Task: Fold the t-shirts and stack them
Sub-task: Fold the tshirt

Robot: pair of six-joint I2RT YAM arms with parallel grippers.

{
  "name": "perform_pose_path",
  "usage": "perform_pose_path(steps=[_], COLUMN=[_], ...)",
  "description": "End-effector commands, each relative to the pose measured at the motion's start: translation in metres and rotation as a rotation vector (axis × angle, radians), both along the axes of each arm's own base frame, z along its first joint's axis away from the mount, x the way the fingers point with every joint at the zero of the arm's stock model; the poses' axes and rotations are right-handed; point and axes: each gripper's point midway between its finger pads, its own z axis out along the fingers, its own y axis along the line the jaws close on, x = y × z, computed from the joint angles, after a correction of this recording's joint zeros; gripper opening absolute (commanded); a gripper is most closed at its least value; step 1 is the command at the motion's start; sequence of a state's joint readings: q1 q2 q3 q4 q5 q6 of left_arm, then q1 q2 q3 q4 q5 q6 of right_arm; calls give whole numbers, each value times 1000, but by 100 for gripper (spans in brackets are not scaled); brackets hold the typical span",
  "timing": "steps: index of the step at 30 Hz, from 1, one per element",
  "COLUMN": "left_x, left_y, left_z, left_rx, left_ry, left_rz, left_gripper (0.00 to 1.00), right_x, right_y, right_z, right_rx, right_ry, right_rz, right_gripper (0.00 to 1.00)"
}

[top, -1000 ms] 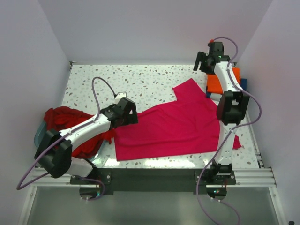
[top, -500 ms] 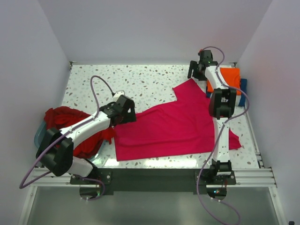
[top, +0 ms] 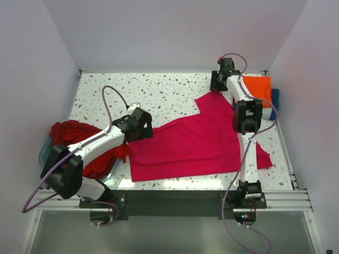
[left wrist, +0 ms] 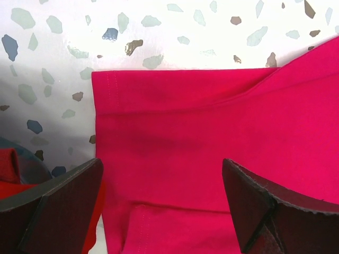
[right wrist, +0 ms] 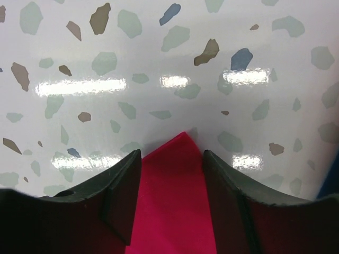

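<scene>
A magenta-pink t-shirt (top: 201, 140) lies spread flat on the speckled table. My left gripper (top: 144, 129) hovers over its left edge with jaws wide open. In the left wrist view the shirt (left wrist: 212, 121) fills the space between the fingers (left wrist: 58, 206), with a hemmed fold below. My right gripper (top: 218, 84) is at the shirt's far corner, half open and closing, and the pointed corner (right wrist: 177, 159) lies between its fingers (right wrist: 119, 190). Dark red shirts (top: 74, 135) are heaped at the left. A folded orange shirt (top: 258, 84) rests on a navy one (top: 274, 98) at the far right.
The dark red heap sits in a pale blue tub (top: 45, 154) at the left table edge. White walls close in the table on three sides. Purple cables loop above both arms. The speckled tabletop (top: 159, 90) shows bare behind the shirt.
My right gripper has swung left from above the orange stack and come down onto the magenta shirt's far corner. My left gripper has shifted only slightly.
</scene>
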State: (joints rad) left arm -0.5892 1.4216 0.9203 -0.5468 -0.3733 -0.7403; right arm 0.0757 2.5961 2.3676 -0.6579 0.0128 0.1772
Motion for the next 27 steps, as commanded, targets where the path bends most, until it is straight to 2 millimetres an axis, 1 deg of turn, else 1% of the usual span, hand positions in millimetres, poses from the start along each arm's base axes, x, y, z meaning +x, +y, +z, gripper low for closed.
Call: perform_pose_path(steps=[1,3,4,7,8,9,10,11,12,13,14,15,16,17,18,19,20,21,23,25,27], left_x=[4,3,3,4,5,6,8,8,9,12,13,14,18,20,23,28,31,35,42,51,53], left_y=[7,9,10,11,12,13,13,15,16,16,18,19,21,23,25,27,30,30,28,21,19], left_z=[9,9,10,12,12,11,13,10,10,13,12,11,15,14,14,17,15,16,16,18,9], left_rx=[5,9,10,13,16,21,21,30,38,38,46,54,60,69,76,83,95,97,96,78,93], left_ry=[-17,-15,-17,-22,-21,-18,-23,-16,-17,-20,-18,-17,-29,-27,-29,-40,-33,-39,-47,-55,-24], left_rz=[32,35,36,37,40,40,43,46,50,54,58,60,69,75,85,94,99,104,98,85,83], left_gripper=[100,100,100,100,100,100,100,100,100,100,100,100,100,100,100,100,100,99,96,91,89], right_x=[5,2,1,1,1,2,1,1,-1,-1,-4,-5,-4,-6,-12,-14,-18,-21,-28,-32,-38], right_y=[2,1,0,-3,-3,-5,-7,-8,-11,-14,-16,-17,-21,-22,-25,-29,-31,-33,-41,-46,-50], right_z=[4,-1,-2,1,3,10,15,19,32,38,37,45,66,74,73,77,89,91,101,104,105], right_rx=[-32,-38,-40,-52,-56,-61,-65,-71,-74,-70,-69,-55,-40,-32,-30,-28,-26,-25,-12,-6,-3], right_ry=[-20,-9,-7,-11,-13,-23,-29,-37,-53,-63,-62,-76,-119,-130,-119,-123,-137,-137,-145,-146,-140], right_rz=[10,3,-4,-18,-17,-22,-29,-33,-41,-51,-57,-57,-69,-71,-74,-81,-85,-88,-95,-104,-107], right_gripper=[51,38,21,7,5,2,0,0,0,0,0,0,0,0,0,0,0,0,0,0,0])
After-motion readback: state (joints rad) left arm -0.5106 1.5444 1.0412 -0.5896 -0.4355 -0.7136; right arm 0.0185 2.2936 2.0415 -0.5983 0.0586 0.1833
